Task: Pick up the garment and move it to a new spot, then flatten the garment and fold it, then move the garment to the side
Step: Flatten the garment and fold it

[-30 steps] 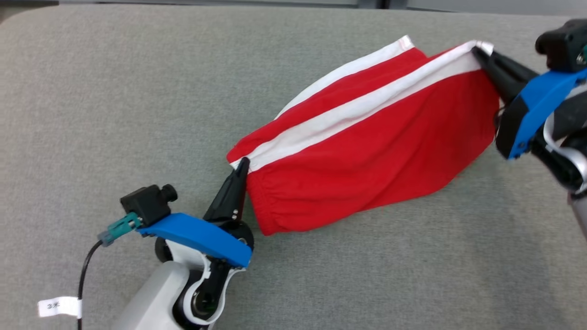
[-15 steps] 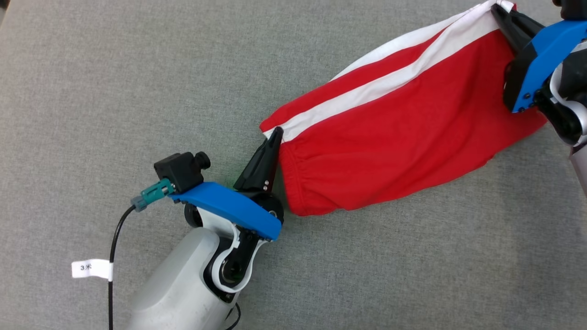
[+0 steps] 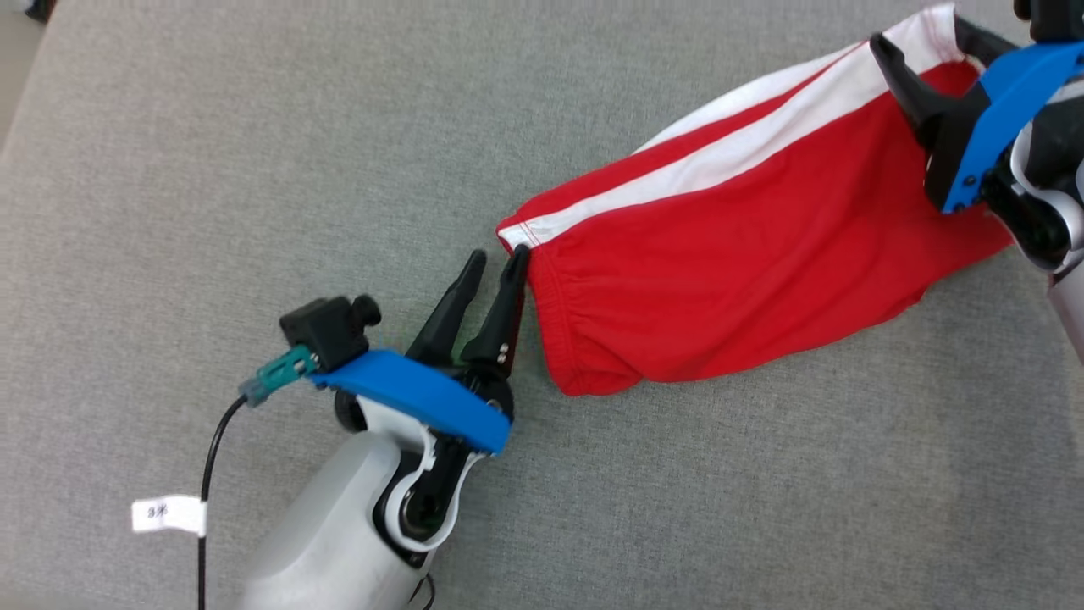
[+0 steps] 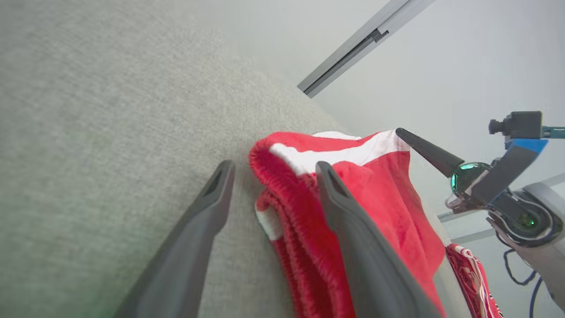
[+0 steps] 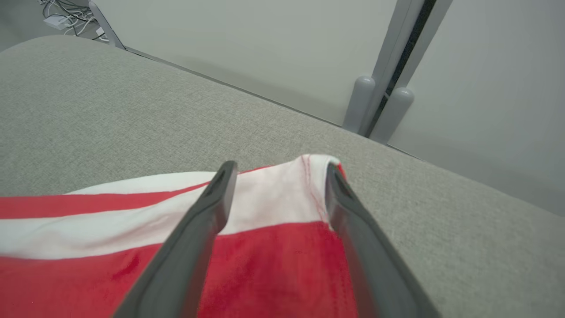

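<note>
The garment (image 3: pixel 728 246), red shorts with white side stripes, lies stretched slantwise on the grey fabric surface (image 3: pixel 254 169). My left gripper (image 3: pixel 500 256) is open at its lower-left waistband corner, and its right finger touches the cloth. In the left wrist view that gathered waistband (image 4: pixel 287 185) sits between the spread fingers of the left gripper (image 4: pixel 273 165). My right gripper (image 3: pixel 923 38) is open at the far upper-right corner. In the right wrist view the white-striped corner (image 5: pixel 309 176) lies between the fingers of the right gripper (image 5: pixel 280 168), which straddle the garment (image 5: pixel 273 265) without pinching it.
The grey surface has a rounded corner and left edge at the upper left (image 3: pixel 25 76). Its far edge (image 5: pixel 265 99) runs before a pale wall with a post (image 5: pixel 388 88). A black cable with a white tag (image 3: pixel 169 514) trails by my left forearm.
Both grippers have opened and let go of the garment's corners, and the cloth has settled on the surface. The head camera has also shifted, so the whole picture sits differently.
</note>
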### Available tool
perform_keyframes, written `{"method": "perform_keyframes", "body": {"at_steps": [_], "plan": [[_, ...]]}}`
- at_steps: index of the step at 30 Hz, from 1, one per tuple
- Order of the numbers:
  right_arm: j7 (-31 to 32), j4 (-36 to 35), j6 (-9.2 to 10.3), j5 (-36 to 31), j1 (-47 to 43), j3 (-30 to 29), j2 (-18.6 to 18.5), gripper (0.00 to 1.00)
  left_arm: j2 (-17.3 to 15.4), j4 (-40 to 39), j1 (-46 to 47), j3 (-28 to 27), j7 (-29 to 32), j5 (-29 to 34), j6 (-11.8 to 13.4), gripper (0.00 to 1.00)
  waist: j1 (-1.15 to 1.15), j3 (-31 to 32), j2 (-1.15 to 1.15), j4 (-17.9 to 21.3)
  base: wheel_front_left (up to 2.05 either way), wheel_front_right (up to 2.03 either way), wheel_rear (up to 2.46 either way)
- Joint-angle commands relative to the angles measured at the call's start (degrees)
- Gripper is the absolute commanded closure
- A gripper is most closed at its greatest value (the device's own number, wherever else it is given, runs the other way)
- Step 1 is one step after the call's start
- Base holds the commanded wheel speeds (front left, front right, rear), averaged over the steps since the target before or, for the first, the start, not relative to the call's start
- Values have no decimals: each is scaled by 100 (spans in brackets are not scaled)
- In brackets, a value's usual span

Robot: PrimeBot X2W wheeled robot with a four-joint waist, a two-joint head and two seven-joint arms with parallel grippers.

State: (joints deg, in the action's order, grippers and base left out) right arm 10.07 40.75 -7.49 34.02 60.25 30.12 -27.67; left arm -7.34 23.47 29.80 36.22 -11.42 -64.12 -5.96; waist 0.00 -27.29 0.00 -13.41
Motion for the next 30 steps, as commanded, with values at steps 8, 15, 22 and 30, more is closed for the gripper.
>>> {"method": "perform_keyframes", "body": {"at_steps": [8,15,22,30], "plan": [[516,-244,-1,928,-771,90,-364,0,-279,88,-525,-250,-337,317,-76,0,0,659,0,67,0,0,0],[395,-492,-1,1024,-1311,-148,-571,0,-239,-252,-874,-1189,-377,1951,191,0,0,954,0,130,0,0,0],[436,-268,-1,1026,-1424,-618,-328,0,-19,-592,-1063,-1825,-380,3429,141,0,0,820,0,61,0,0,0],[433,445,-2,572,-1012,-1248,-33,0,200,-691,-1008,-2112,-381,4256,-41,0,0,400,0,-243,0,0,0]]}}
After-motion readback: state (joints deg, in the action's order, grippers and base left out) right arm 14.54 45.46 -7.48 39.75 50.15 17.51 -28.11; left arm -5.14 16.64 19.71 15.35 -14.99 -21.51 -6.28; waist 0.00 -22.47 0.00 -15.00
